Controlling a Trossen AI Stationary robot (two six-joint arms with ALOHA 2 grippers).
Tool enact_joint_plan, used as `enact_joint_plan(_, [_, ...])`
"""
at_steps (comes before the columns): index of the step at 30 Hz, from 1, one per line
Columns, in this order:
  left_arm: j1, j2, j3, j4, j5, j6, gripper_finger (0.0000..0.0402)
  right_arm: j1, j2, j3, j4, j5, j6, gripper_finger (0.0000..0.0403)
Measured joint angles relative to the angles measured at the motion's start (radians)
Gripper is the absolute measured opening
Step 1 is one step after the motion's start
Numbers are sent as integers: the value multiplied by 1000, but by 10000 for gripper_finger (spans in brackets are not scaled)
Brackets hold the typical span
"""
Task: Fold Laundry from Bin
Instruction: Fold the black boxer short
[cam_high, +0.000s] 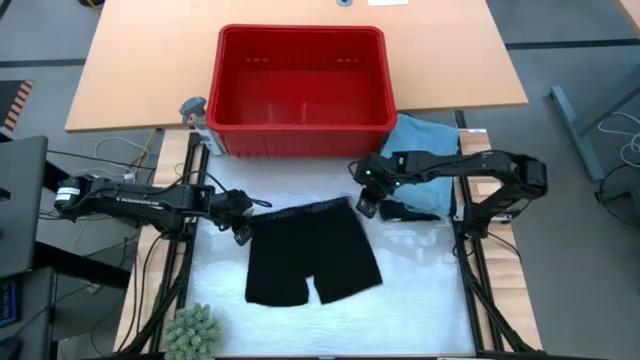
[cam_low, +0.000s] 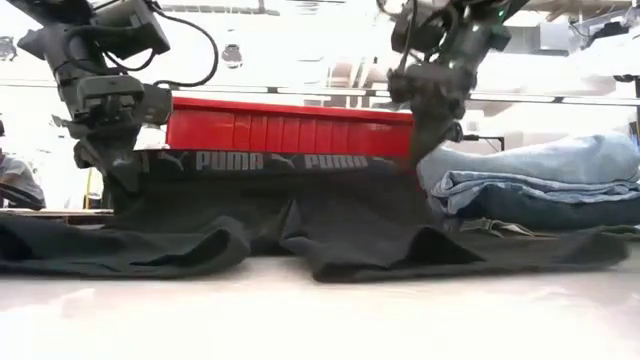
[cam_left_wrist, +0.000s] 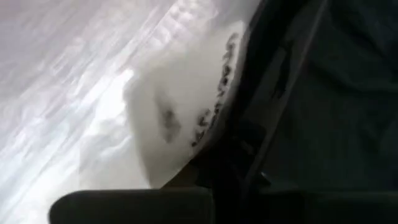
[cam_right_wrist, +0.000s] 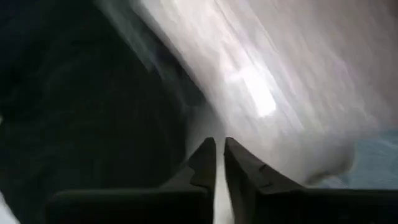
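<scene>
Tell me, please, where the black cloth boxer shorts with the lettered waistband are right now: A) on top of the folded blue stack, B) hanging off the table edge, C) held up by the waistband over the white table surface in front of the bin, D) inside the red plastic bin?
C: the black cloth boxer shorts are held up by the waistband in both grippers, with the legs on the white table surface, nearer than the empty red plastic bin, with the folded blue stack off to one side.

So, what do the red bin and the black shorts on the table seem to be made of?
The red bin looks like moulded plastic: rigid, even walls with a thick rim, a faint sheen and slot openings near its top. The black shorts look like soft knit fabric, matte, hanging limp with folds; the waistband seems elastic, with printed PUMA lettering. The exact fibre cannot be told.
</scene>
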Motion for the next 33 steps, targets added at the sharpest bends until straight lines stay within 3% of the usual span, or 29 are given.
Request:
enact_joint_plan(7, [17, 0, 0, 4, 66, 140, 81, -13, 106, 0, 2, 11, -30, 125])
enact_joint_plan(11, [25, 0, 0, 12, 65, 176, 147, -14, 137, 0, 13, 56, -36, 146])
enact_joint_plan(16, [45, 1, 0, -10, 37, 102, 209, -7, 137, 43, 93, 22, -41, 153])
enact_joint_plan(21, [47, 1, 0, -41, 6, 158, 238, 45, 137, 80, 220, 4, -74, 152])
enact_joint_plan(26, [49, 0, 2, -26, -179, 230, 260, 73, 137, 82, 318, 14, -84, 153])
enact_joint_plan(29, [59, 1, 31, -76, -231, 161, 266, 76, 137, 82, 304, 40, -74, 151])
enact_joint_plan(31, [68, 0, 50, -98, -203, 63, 267, 79, 137, 82, 278, 43, -81, 147])
enact_joint_plan(33, [68, -12, 77, -98, -94, 31, 266, 93, 142, 82, 267, 47, -105, 142])
